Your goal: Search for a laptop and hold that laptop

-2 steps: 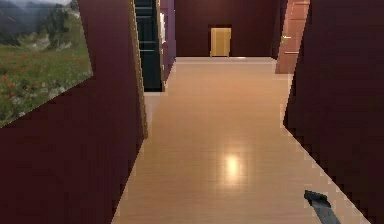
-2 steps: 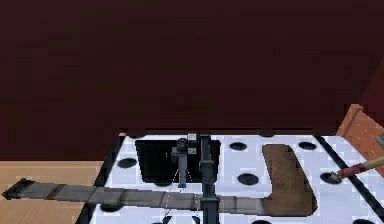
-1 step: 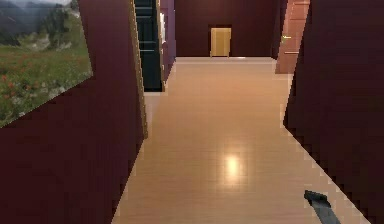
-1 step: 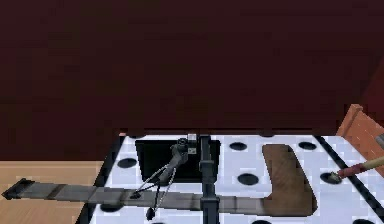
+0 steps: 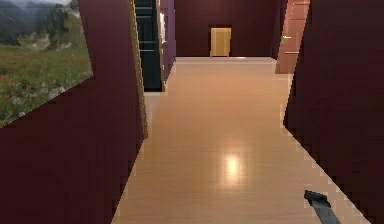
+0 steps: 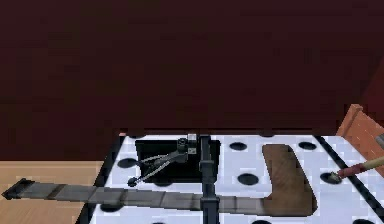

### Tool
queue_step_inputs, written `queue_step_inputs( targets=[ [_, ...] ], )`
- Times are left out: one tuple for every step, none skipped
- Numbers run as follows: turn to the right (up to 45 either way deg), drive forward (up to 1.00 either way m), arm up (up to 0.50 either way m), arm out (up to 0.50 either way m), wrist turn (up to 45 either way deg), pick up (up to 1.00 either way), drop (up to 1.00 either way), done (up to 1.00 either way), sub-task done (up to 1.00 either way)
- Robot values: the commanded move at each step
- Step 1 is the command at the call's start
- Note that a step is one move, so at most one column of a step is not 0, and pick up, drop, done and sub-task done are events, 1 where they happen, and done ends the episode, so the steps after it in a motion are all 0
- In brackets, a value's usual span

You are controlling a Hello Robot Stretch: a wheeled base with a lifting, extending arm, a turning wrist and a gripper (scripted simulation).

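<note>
Laptop-like black slab (image 6: 160, 152) behind tool (image 6: 135, 181) on spotted bed (image 6: 300, 148); corridor (image 5: 215, 120) ahead.

The dark arm (image 6: 205, 172) rises from the bottom edge, and at its end the pincer (image 6: 140, 178) slants down-left.

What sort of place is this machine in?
Most likely a house hallway: a narrow wooden floor runs between dark red walls, a landscape picture hangs on one, and a yellowish door at the far end.
</note>
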Motion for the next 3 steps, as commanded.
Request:
queue_step_inputs(
  targets=[
    [0.0, 0.00, 0.00, 0.00, 45.0, 0.00, 0.00, 0.00, 0.00],
    [0.0, 0.00, 0.00, 0.00, 36.0, 0.00, 0.00, 0.00, 0.00],
    [0.0, 0.00, 0.00, 0.00, 0.0, 1.00, 0.00, 0.00, 0.00]
  ],
)
